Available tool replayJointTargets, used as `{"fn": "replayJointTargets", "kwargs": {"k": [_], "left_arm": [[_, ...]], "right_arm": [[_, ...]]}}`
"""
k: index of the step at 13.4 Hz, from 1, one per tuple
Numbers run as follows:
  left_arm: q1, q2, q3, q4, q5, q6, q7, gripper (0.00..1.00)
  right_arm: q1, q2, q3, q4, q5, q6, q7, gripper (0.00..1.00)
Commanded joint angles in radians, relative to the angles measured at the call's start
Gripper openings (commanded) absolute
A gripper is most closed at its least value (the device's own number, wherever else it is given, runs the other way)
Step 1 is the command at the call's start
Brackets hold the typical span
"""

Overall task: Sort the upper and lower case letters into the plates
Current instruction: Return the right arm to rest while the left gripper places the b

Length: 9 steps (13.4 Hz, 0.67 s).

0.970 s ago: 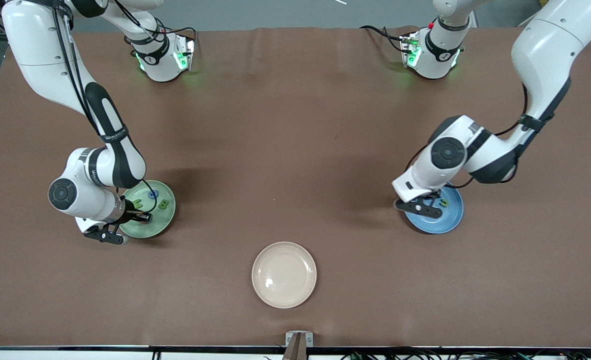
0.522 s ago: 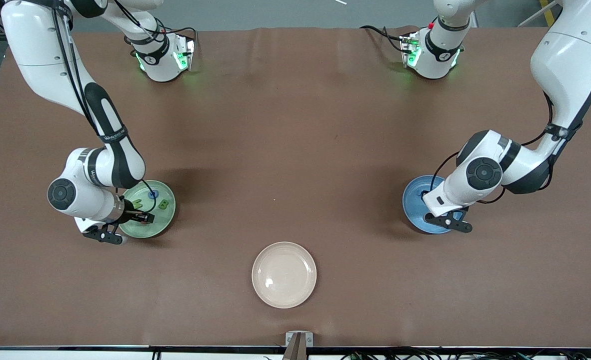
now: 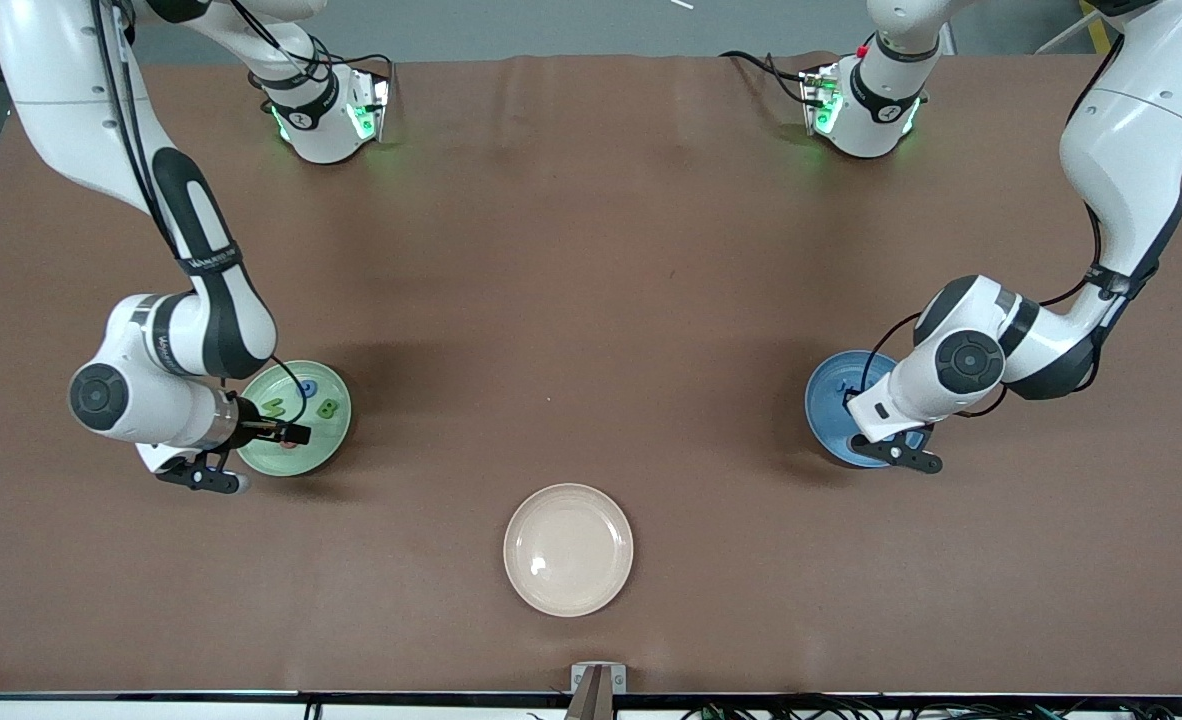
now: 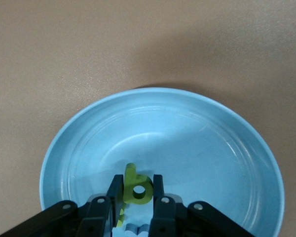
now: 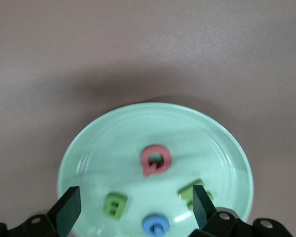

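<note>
Right gripper (image 5: 135,210), now spread wide over the mint green plate (image 5: 89,148), just dropped the red Q (image 5: 156,160) at frame centre: sorted. Left gripper (image 4: 134,197) pinches a green b (image 4: 135,186) over the blue plate (image 4: 212,148).

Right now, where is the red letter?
The red letter lies in the green plate at the right arm's end of the table, under the open right gripper, among green and blue letters.

High front camera facing both arms; wrist cameras close above plates (image 3: 291,455).

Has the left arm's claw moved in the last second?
Yes. The left claw has shifted across the blue plate, toward the left arm's end of the table.
</note>
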Motion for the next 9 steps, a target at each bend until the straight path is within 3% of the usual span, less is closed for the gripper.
{"fn": "replayJointTargets", "kwargs": {"k": [1, 5, 7, 8, 9], "left_arm": [[-0.010, 0.021, 0.008, 0.016, 0.018, 0.015, 0.007, 0.09], [-0.013, 0.030, 0.021, 0.016, 0.023, 0.024, 0.007, 0.14], [-0.013, 0.028, 0.021, 0.016, 0.023, 0.024, 0.006, 0.25], [-0.011, 0.024, 0.021, 0.016, 0.023, 0.026, 0.003, 0.46], [-0.010, 0.016, 0.020, 0.018, 0.023, 0.024, 0.002, 0.80]], "right_arm": [[-0.015, -0.024, 0.004, 0.107, -0.019, -0.176, -0.050, 1.00], [-0.017, -0.050, 0.001, 0.258, -0.099, -0.417, -0.058, 1.00], [-0.017, -0.088, 0.000, 0.304, -0.136, -0.494, -0.076, 1.00], [-0.020, -0.108, -0.002, 0.324, -0.139, -0.540, -0.087, 1.00], [-0.026, -0.128, 0.000, 0.344, -0.139, -0.572, -0.091, 1.00]]}}
